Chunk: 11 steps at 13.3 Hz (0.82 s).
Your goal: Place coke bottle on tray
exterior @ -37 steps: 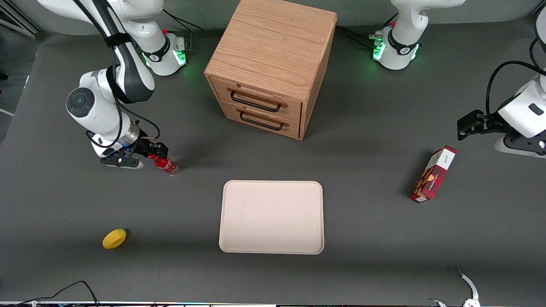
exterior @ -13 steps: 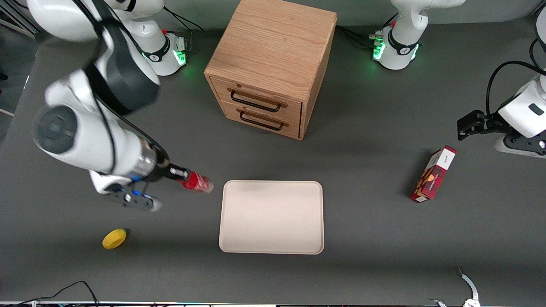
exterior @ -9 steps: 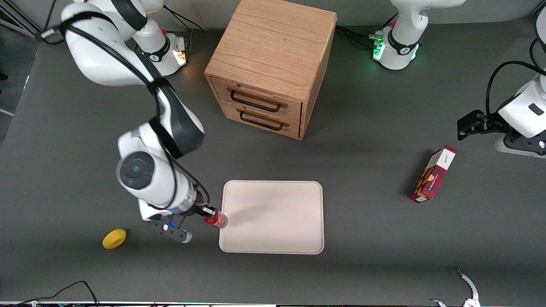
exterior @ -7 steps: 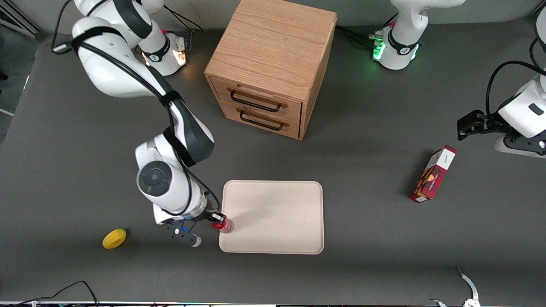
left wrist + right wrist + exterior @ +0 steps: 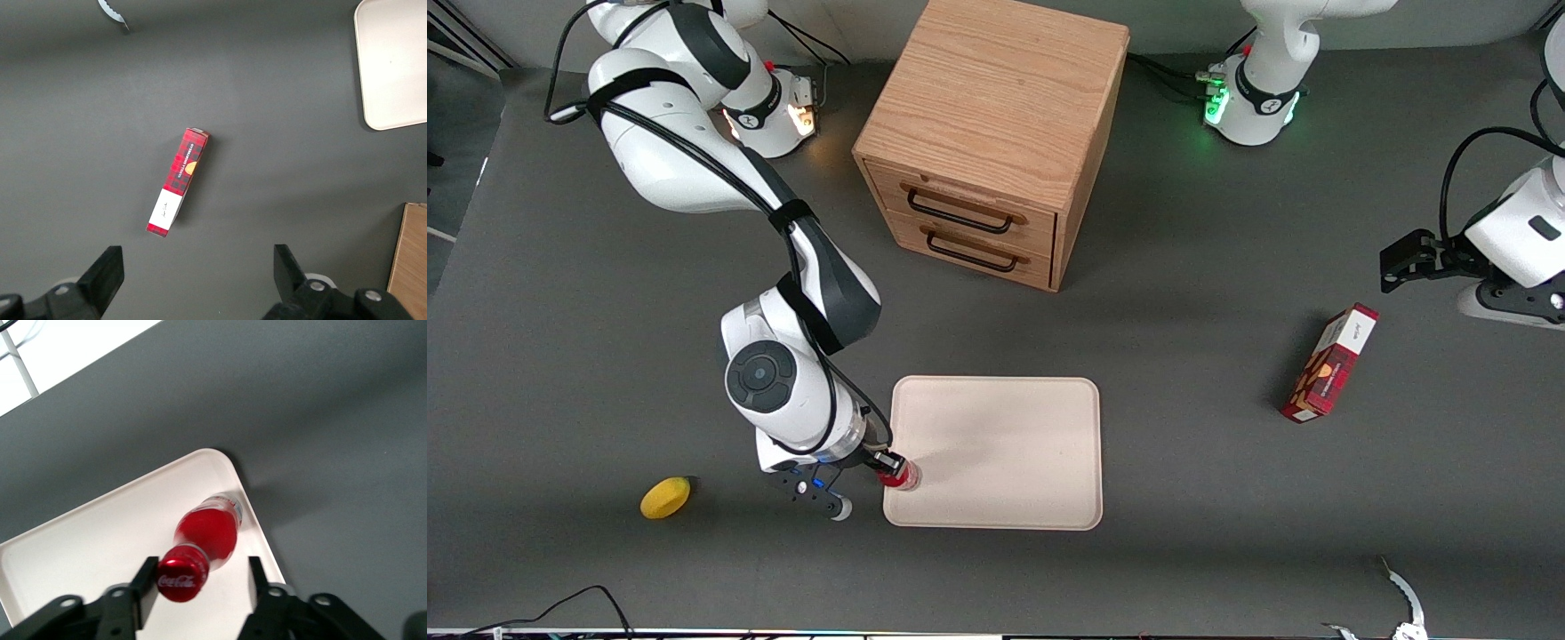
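Observation:
The coke bottle (image 5: 901,477), small and red with a red cap, stands on the cream-beige tray (image 5: 1005,444), just inside the tray's edge toward the working arm's end and near the corner closest to the front camera. My right gripper (image 5: 887,466) is over the bottle's top. In the right wrist view the gripper (image 5: 200,585) is open. The bottle's cap (image 5: 181,580) rests against one finger and a clear gap shows to the other finger. The bottle's body (image 5: 208,532) stands upright on the tray (image 5: 100,533).
A wooden two-drawer cabinet (image 5: 987,133) stands farther from the front camera than the tray. A yellow lemon (image 5: 665,498) lies on the table toward the working arm's end. A red carton (image 5: 1329,363) lies toward the parked arm's end and also shows in the left wrist view (image 5: 179,181).
My right arm carried the bottle from the table toward the working arm's end over to the tray's edge and lowered it. The fingers now stand apart around the cap.

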Each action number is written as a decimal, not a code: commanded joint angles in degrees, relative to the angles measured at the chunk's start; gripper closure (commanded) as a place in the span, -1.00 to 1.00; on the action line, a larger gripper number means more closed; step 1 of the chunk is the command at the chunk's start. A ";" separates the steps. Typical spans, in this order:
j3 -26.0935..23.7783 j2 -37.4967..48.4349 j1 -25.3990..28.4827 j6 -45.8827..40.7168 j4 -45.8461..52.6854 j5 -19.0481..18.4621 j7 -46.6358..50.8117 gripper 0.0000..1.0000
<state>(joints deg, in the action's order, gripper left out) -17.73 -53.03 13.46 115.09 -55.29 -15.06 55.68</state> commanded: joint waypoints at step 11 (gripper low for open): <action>1.77 47.43 -11.71 -30.99 -25.06 11.16 -28.57 -1.00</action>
<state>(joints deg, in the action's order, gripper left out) -22.27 -19.18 4.12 81.08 -61.89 -9.86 34.05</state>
